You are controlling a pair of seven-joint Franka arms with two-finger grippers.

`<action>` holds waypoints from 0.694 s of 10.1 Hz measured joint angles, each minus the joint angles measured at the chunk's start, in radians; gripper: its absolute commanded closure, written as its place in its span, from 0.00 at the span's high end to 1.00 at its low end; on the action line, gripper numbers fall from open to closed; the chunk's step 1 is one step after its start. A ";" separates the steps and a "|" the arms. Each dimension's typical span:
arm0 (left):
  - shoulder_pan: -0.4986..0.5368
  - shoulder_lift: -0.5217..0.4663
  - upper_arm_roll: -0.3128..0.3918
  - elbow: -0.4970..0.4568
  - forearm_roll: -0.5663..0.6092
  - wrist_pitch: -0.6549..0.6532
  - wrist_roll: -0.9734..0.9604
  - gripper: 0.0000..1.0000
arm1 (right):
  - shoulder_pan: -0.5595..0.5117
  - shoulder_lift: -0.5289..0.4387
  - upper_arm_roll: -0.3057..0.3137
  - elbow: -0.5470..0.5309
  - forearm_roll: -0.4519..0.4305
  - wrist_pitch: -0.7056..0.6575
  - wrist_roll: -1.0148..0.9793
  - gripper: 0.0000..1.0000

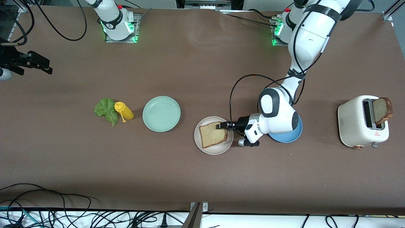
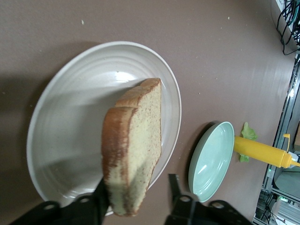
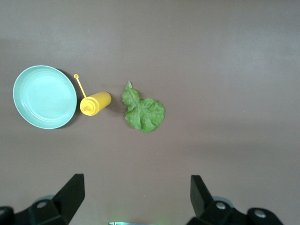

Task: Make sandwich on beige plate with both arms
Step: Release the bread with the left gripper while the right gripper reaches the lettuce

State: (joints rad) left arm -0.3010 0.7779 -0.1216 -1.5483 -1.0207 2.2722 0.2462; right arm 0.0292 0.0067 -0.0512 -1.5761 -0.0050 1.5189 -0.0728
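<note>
Front view: left tool [image 1: 222,126] hides blue plate [image 1: 289,136] partly

A bread slice [image 1: 214,134] lies on the beige plate [image 1: 213,149]; the left claw [image 1: 224,126] sits at its edge, toaster [image 1: 362,122] well apart.

Probably a lab: bench-mounted robot arms [image 1: 303,47], loose cables [image 1: 63,209].
</note>
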 measured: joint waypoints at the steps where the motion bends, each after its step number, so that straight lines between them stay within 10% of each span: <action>1: 0.002 -0.001 0.004 0.001 0.003 0.000 0.000 1.00 | 0.000 0.000 0.000 0.000 0.000 0.000 0.000 1.00; 7: 0.069 -0.074 0.018 0.016 0.272 -0.168 -0.121 1.00 | 0.000 0.043 -0.001 -0.011 -0.005 0.000 -0.001 1.00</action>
State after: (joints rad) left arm -0.2319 0.7040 -0.1038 -1.5325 -0.7489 2.1037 0.1253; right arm 0.0290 0.0495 -0.0524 -1.5867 -0.0099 1.5189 -0.0739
